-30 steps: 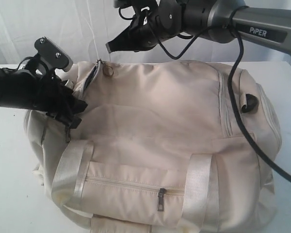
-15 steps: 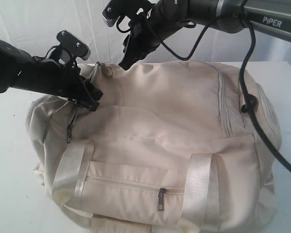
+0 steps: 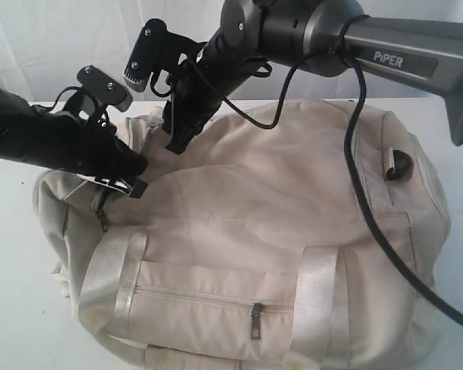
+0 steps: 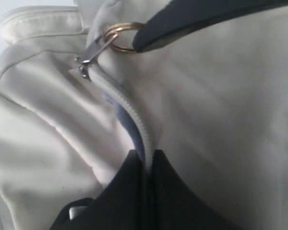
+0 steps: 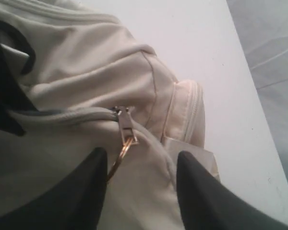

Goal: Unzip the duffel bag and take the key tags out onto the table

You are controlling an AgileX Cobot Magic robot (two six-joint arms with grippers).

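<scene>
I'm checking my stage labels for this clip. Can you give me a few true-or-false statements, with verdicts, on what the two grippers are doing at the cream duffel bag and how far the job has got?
1. The left gripper is clamped on the zipper edge of the cream fabric duffel bag. True.
2. The right gripper is closed tight on the metal zipper pull with its gold ring. False: its fingers stand apart, with the pull between them.
3. A bunch of coloured key tags lies on the white table. False: no key tags show in any view.
4. The grey front pocket zipper is closed. True.
</scene>
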